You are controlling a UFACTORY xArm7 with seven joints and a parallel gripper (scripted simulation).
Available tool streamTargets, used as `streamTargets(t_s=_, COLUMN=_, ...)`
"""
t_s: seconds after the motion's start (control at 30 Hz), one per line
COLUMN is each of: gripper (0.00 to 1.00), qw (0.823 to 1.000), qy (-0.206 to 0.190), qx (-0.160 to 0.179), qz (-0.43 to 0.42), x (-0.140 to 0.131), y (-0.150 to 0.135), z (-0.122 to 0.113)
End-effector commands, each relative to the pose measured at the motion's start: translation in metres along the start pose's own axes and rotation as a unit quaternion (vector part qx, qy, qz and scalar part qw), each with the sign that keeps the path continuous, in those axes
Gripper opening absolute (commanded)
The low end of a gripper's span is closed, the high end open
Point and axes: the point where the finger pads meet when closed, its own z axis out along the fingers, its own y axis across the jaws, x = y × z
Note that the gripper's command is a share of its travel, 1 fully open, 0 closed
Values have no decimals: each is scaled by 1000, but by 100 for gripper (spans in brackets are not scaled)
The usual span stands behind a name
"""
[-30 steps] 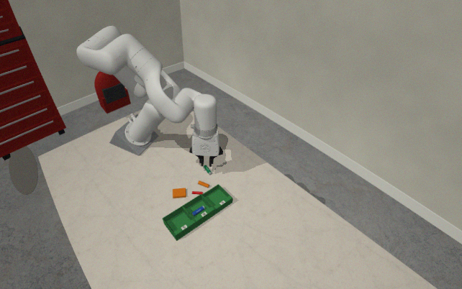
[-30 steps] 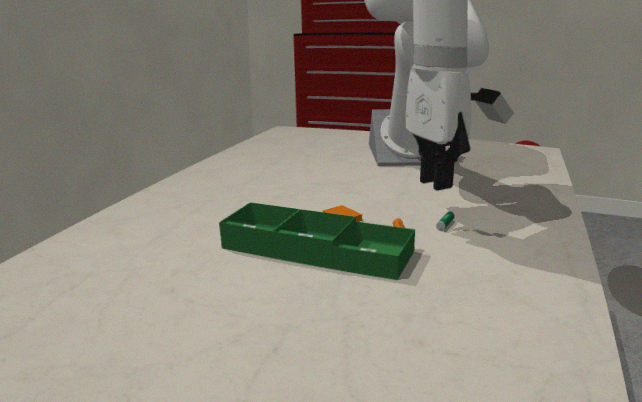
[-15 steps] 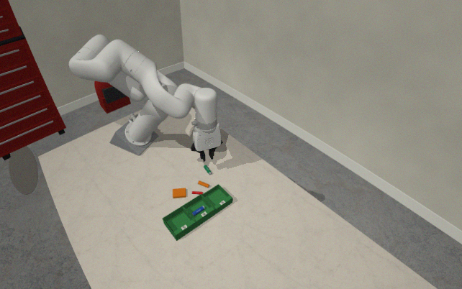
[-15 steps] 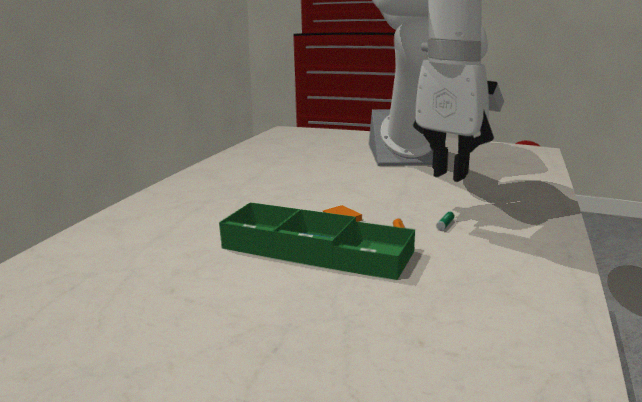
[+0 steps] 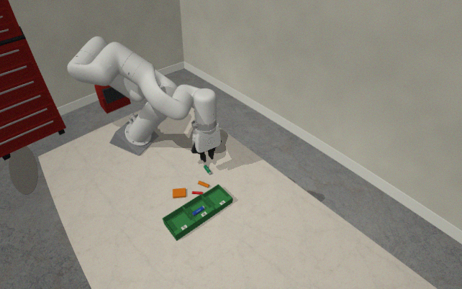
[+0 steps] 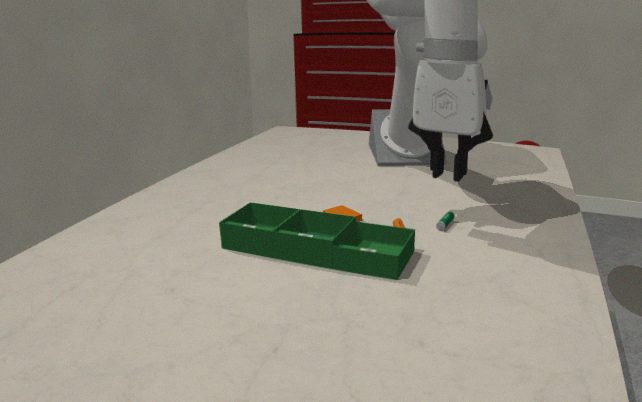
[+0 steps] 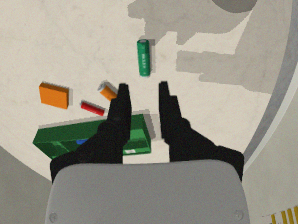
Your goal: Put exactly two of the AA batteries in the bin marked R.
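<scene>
Wrist view shows the pincer (image 7: 143,99) part-open and empty above the green battery (image 7: 144,58), a small, rigid, smooth cylinder likely to roll, best gripped across its middle.

Arm (image 5: 158,93) bent, jaws downward, partly open, empty

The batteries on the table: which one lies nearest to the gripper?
The green battery, alone just in front of the gripper. The orange battery lies farther off beside the green bin tray, and the blue battery is already inside the tray's middle compartment.
</scene>
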Motion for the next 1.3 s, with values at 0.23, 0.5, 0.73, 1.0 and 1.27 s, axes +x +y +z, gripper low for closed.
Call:
streamTargets(t_s=0.23, gripper=28, qw=1000, qy=-1, qx=-1, qz=0, x=-1, y=0, z=-1)
streamTargets(t_s=0.5, gripper=28, qw=1000, qy=-1, qx=-1, qz=0, x=-1, y=0, z=-1)
streamTargets(t_s=0.73, gripper=28, qw=1000, qy=-1, qx=-1, qz=0, x=-1, y=0, z=-1)
streamTargets(t_s=1.0, gripper=28, qw=1000, qy=-1, qx=-1, qz=0, x=-1, y=0, z=23)
streamTargets(t_s=1.27, gripper=28, qw=1000, qy=-1, qx=-1, qz=0, x=-3, y=1, z=55)
